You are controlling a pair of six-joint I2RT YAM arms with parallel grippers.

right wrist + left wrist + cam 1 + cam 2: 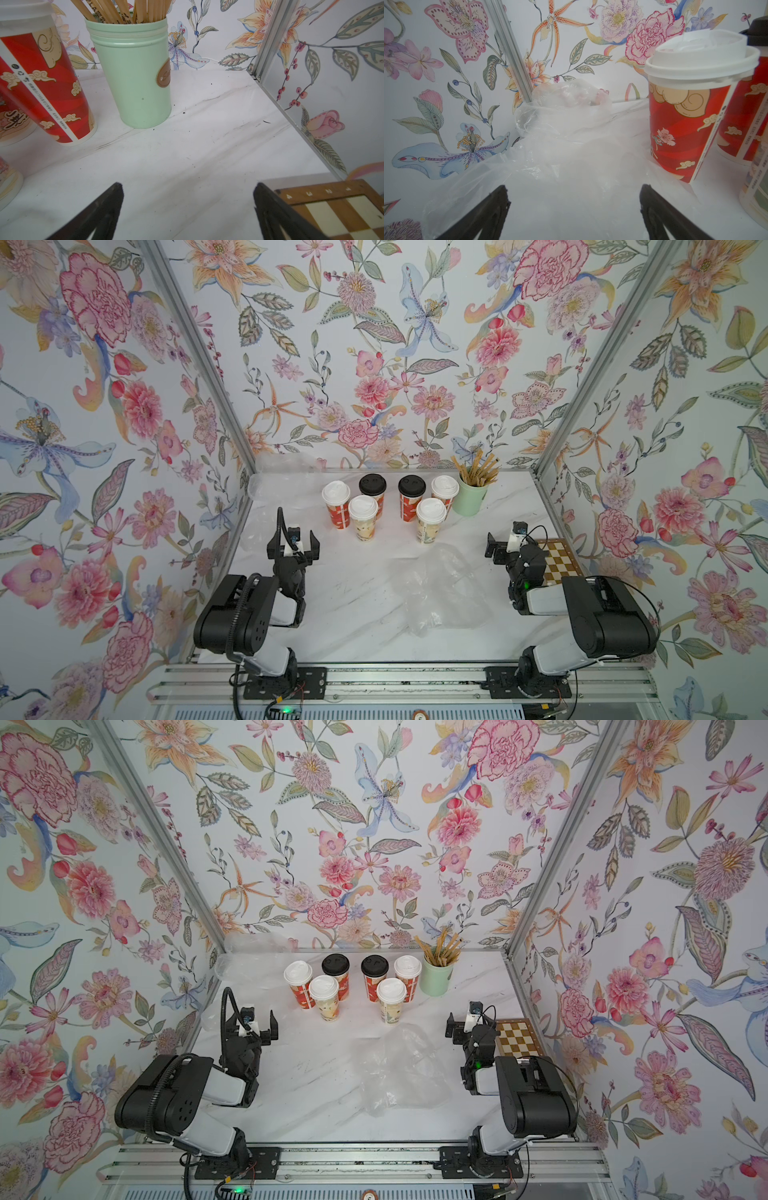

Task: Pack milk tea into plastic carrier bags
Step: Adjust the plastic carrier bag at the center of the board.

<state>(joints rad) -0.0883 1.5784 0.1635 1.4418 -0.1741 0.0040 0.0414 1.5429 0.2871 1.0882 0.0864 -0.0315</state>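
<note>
Milk tea cups point(363, 516) stand in a cluster of six at the far middle of the table point(353, 626), none bagged. Packing seems not yet begun. The next move likely calls for spreading a bag point(440, 589), which lies crumpled near-centre. Left claw point(293, 544) and right claw point(493, 549) gape wide and empty, flanking the cluster on its near side.

Chessboard point(561, 560) partly behind right arm point(602, 614); beige cup point(756, 193) cropped.

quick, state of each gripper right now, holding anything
left gripper: open, holding nothing
right gripper: open, holding nothing
</note>
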